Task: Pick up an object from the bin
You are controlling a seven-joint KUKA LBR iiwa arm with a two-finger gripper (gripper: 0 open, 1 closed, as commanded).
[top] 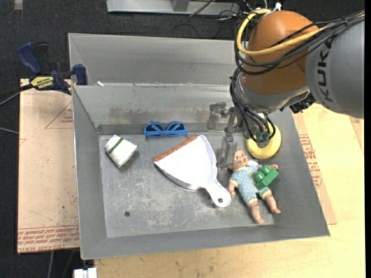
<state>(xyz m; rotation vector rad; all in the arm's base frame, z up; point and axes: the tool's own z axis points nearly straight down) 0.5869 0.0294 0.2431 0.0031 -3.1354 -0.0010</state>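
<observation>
My gripper (225, 133) hangs low at the bin's right middle, under the arm's orange cover. It sits just right of a white dustpan (188, 164) with an orange-brown front edge, whose handle points toward the near right. Directly below the gripper lies a small doll (248, 184) in a light blue outfit, head toward the gripper. A green plastic piece (267, 175) rests against the doll's side. A yellow round thing (265, 147) lies to the gripper's right, partly hidden by cables. Nothing shows held in the gripper.
Blue toy glasses (166, 130) lie by the back wall, left of the gripper. A white block with a green stripe (120, 150) sits at the far left. Bare bin floor spreads across the near left. The arm reaches in from the upper right.
</observation>
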